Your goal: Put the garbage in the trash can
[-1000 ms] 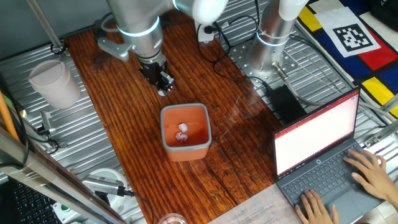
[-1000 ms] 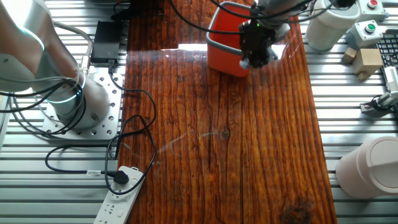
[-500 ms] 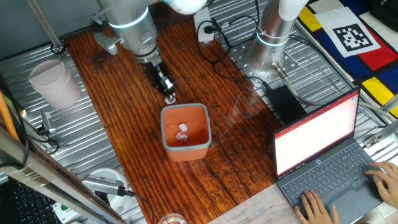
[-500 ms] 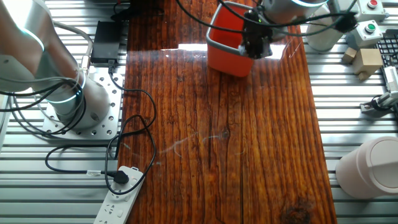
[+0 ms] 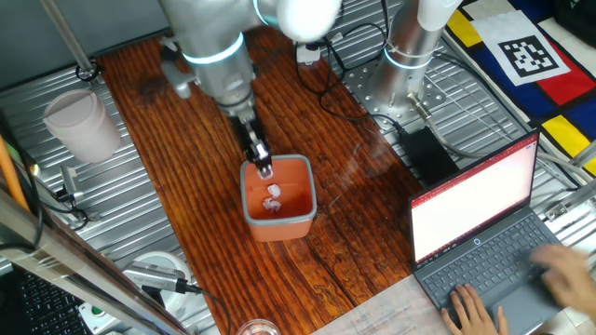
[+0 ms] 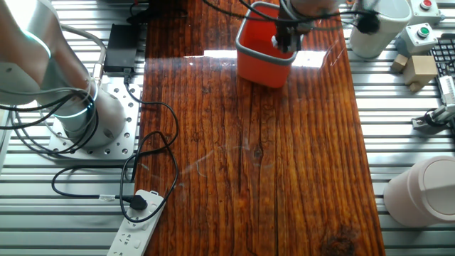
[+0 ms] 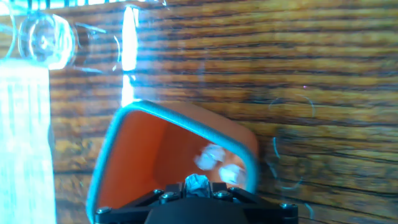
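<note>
One fixed view: gripper (image 5: 264, 170), clamping a scrap (image 5: 266, 172), is now hanging over the bin (image 5: 276, 197) rim instead of beside it.
Other fixed view: fingers are dipping inside.
Hand view: scrap pinched, two more (image 7: 219, 165) lying inside; release looks next.

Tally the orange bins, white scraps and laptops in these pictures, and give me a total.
Orange bin: 1
White scraps: 3 (two lying in the bin, one held in the pincer)
Laptop: 1
Total: 5
</note>
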You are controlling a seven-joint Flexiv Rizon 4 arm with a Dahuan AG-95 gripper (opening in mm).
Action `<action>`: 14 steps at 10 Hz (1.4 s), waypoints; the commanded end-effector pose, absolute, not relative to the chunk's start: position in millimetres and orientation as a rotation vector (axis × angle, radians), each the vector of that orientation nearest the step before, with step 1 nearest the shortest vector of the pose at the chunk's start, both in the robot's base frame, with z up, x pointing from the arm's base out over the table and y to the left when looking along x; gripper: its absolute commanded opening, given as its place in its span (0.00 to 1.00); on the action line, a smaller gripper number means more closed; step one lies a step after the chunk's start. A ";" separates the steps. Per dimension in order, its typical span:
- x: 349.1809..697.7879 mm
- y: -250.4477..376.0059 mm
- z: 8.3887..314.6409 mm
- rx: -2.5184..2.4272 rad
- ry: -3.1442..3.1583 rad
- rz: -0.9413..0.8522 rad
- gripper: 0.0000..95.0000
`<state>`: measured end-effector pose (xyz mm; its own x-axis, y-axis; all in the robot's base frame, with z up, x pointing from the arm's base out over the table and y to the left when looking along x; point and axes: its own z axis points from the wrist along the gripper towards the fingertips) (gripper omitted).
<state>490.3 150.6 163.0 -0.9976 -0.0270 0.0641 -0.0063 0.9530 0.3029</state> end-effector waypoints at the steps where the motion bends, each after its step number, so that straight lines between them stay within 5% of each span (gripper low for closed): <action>1: 494.6 150.5 156.6 0.204 -3.081 -0.408 0.40; 2: 495.9 149.7 154.9 0.259 -3.087 -0.377 0.60; 5: 496.0 149.8 154.9 0.305 -3.081 -0.347 0.60; 7: 494.3 146.7 160.6 0.335 -3.044 -0.264 0.20; 8: 493.1 140.1 167.8 0.402 -3.021 -0.210 0.20; 9: 493.2 122.4 178.7 0.479 -2.989 -0.171 0.00; 14: 485.1 20.1 187.5 0.701 -2.874 0.011 0.00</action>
<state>489.2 51.7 187.2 -0.8971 -0.4132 0.1563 -0.4090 0.9106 0.0599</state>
